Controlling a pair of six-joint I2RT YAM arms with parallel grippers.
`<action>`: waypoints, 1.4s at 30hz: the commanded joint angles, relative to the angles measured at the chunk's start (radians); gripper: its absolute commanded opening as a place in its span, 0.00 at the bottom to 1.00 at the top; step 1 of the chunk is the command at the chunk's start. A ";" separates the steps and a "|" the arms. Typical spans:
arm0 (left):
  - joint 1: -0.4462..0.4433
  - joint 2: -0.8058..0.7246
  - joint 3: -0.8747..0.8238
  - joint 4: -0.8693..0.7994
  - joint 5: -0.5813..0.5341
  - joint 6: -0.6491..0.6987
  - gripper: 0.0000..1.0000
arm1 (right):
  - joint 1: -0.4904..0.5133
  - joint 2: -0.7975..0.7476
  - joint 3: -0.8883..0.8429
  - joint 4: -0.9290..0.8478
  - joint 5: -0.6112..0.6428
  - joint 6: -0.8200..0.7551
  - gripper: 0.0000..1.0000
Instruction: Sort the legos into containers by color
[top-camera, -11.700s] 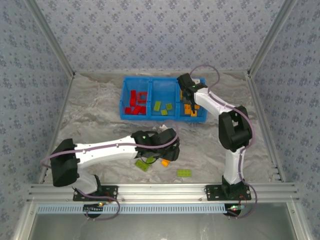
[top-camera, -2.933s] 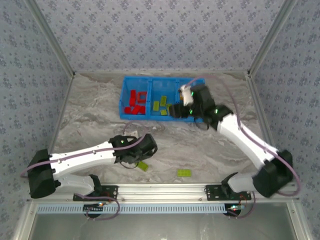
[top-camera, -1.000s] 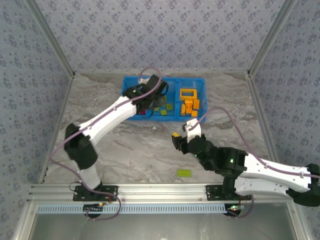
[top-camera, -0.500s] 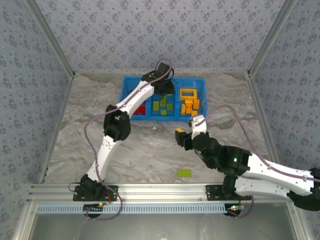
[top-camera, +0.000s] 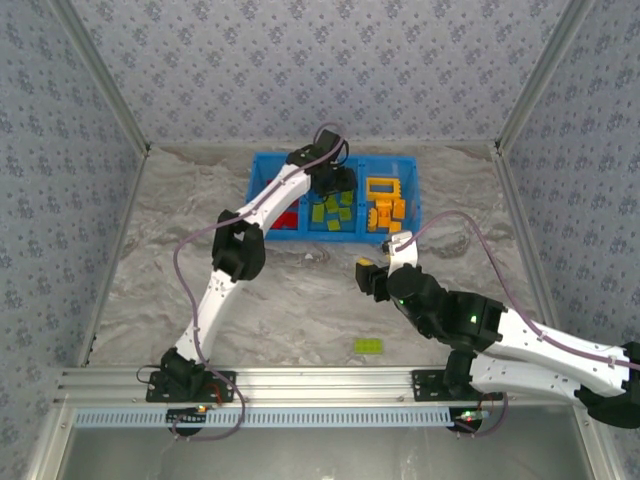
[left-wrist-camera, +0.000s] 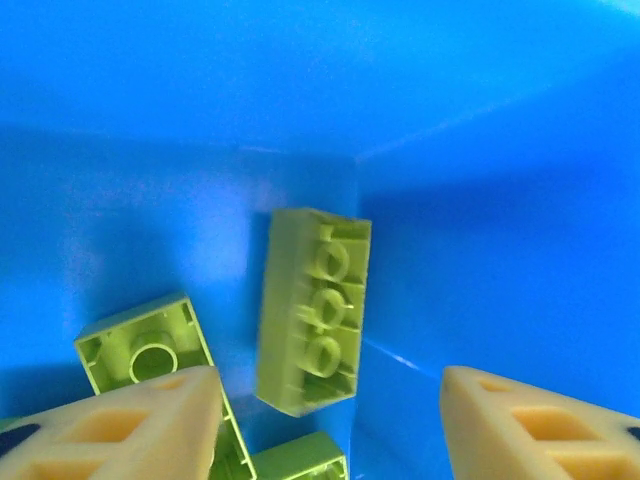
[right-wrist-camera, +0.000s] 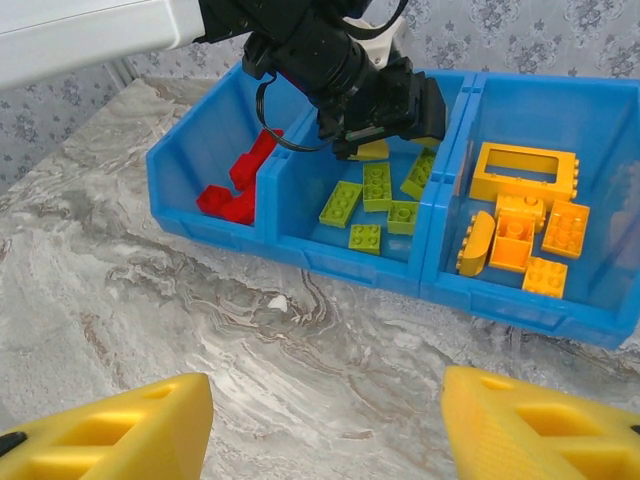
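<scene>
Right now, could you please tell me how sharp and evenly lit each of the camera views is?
Left wrist view: the lime brick is slightly soft, the left fingertips blurred, the blue tray saturated and unevenly shaded. Right wrist view: the blue tray is crisp, the right fingertips out of focus. Top view: even light, soft shadows, no glare; the loose green brick shows little detail.

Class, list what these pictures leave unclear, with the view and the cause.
- Top view: red bricks, partly covered by the left arm.
- Left wrist view: lowest green brick, cut by the bottom edge.
- Right wrist view: blue tray, right end cut by the frame edge.
- Top view: studs of the loose green brick, too small.
</scene>
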 joint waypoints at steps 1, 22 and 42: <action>-0.030 -0.030 0.039 -0.027 0.019 0.004 0.64 | -0.010 -0.008 -0.006 -0.022 -0.018 0.025 0.65; -0.116 -0.631 -0.366 0.026 -0.142 0.043 0.71 | -0.003 0.076 0.132 -0.467 -0.008 0.448 0.66; -0.544 -1.594 -1.425 0.090 -0.317 0.060 0.77 | 0.038 0.374 0.074 -0.533 -0.517 1.570 0.72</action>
